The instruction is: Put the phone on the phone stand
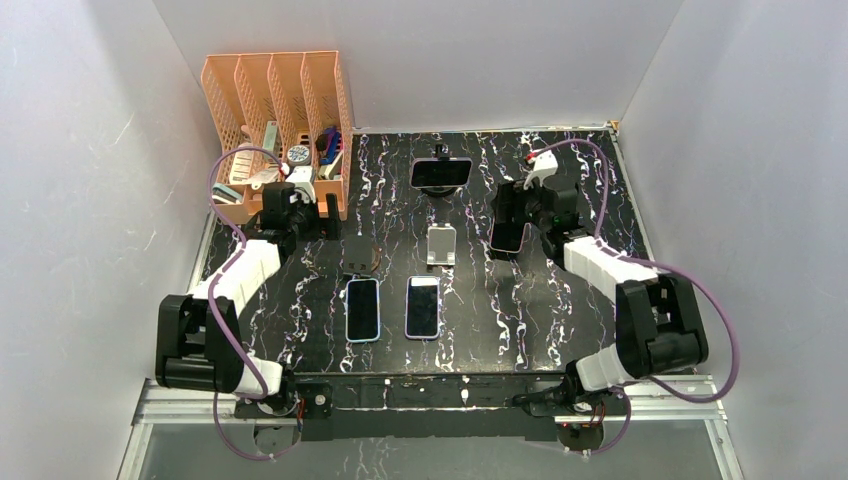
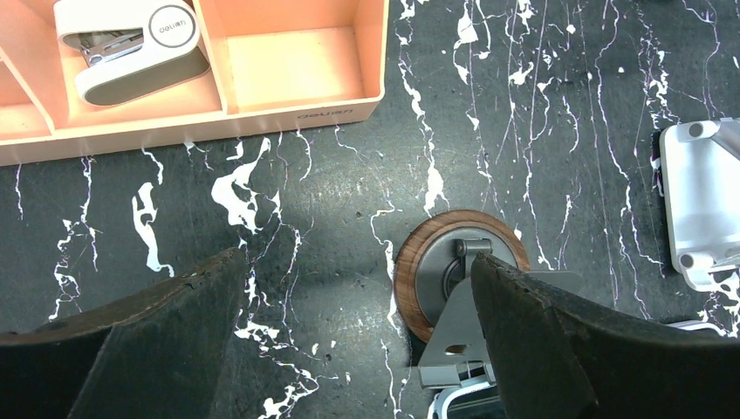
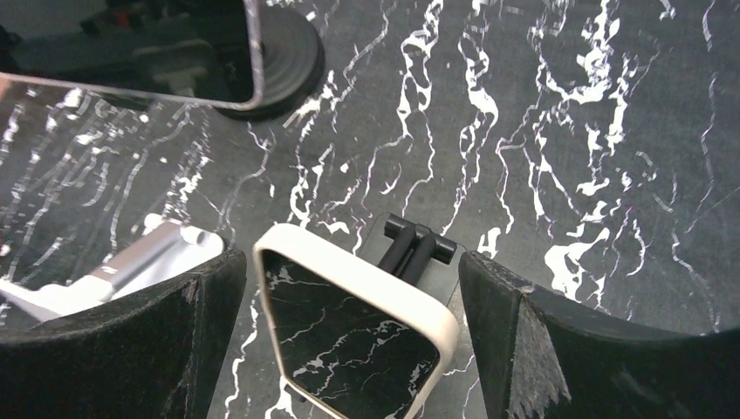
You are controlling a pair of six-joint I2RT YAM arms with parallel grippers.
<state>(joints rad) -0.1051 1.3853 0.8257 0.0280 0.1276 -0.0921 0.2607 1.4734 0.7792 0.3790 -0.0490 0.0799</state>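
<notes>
A phone in a cream case leans upright on a small black stand at the right of the table; both show in the top view. My right gripper is open around this phone, one finger on each side with small gaps. My left gripper is open and empty over bare table, in the top view by the orange organiser. Its right finger is beside a round wooden-based stand. Two more phones lie flat at the centre front.
An orange desk organiser with a white stapler stands at the back left. A silver stand sits mid-table, also in the left wrist view. A landscape phone rests on a round black stand at the back.
</notes>
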